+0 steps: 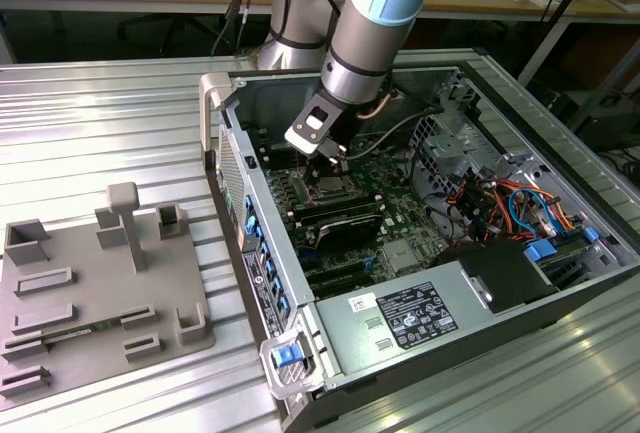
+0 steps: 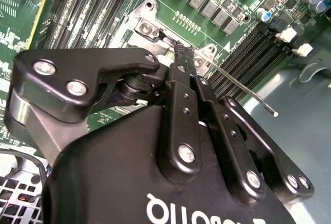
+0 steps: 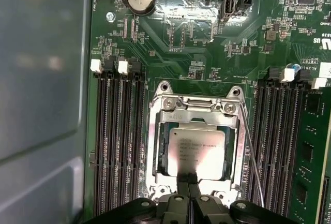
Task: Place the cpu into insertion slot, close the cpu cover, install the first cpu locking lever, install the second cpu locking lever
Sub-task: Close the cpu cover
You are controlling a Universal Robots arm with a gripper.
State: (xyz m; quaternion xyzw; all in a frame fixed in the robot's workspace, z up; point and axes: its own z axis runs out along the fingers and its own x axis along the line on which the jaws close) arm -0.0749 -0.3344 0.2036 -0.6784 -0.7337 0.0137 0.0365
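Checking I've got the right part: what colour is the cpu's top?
The cpu is silvery-grey on top, clearest in the first wrist view.

In the first wrist view the black two-fingered gripper (image 3: 188, 178), fingertips pressed together, covers one edge of the flat square silvery-grey cpu (image 3: 196, 149) and of the thin square silver metal cpu cover (image 3: 199, 114) framing it, and the thin steel wire lever (image 3: 252, 154) runs out of sight behind the gripper's knuckle. In the second wrist view the gripper's body hides nearly all of the square silver-rimmed insertion slot (image 2: 147, 22), leaving the far edge of that rim with two of its corners. In the exterior view, whether the fingertips touch anything is too small to tell.
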